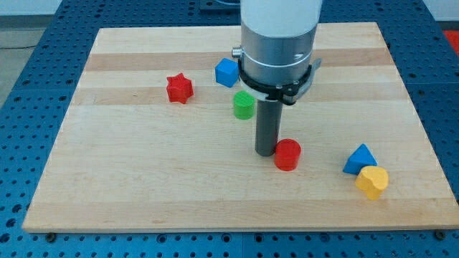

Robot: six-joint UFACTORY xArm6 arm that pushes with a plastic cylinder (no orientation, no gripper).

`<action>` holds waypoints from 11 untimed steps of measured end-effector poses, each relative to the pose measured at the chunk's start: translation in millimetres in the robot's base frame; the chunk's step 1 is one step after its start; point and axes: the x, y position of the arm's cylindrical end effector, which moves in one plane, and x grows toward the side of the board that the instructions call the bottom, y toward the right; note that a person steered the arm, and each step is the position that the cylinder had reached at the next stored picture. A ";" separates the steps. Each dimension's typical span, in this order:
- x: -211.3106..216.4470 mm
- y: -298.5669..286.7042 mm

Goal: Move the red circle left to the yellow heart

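- The red circle (287,155), a short glossy cylinder, is seen standing on the counter (143,186) a little toward the view's bottom and right of the board's middle.
- My tip (266,153) is found just beside the red circle, on its left in the view; actual contact cannot be told apart from a very thin gap.
- No jaws are carried: the arm ends in a straight dark rod below a broad silver and white housing, and nothing is held by it.
- The yellow heart (372,182) is placed well to the view's right of the red circle, near the counter's bottom right corner.
- A blue block (358,158), roughly triangular, is set touching the yellow heart on its upper left.
- A green block (244,104), cylinder-like, is seen toward the view's top from the tip, just left of the rod.
- A blue cube-like block (226,73) lies further toward the view's top, beside the housing, and a red star (179,89) is set to its left.
- The counter is made of pale wooden planks with visible grain; it is laid on a blue perforated surface (29,107).
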 end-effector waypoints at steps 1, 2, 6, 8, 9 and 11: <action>0.0 23.7; 0.1 42.7; 28.1 50.6; 58.1 37.0; 58.7 43.0; 58.7 57.3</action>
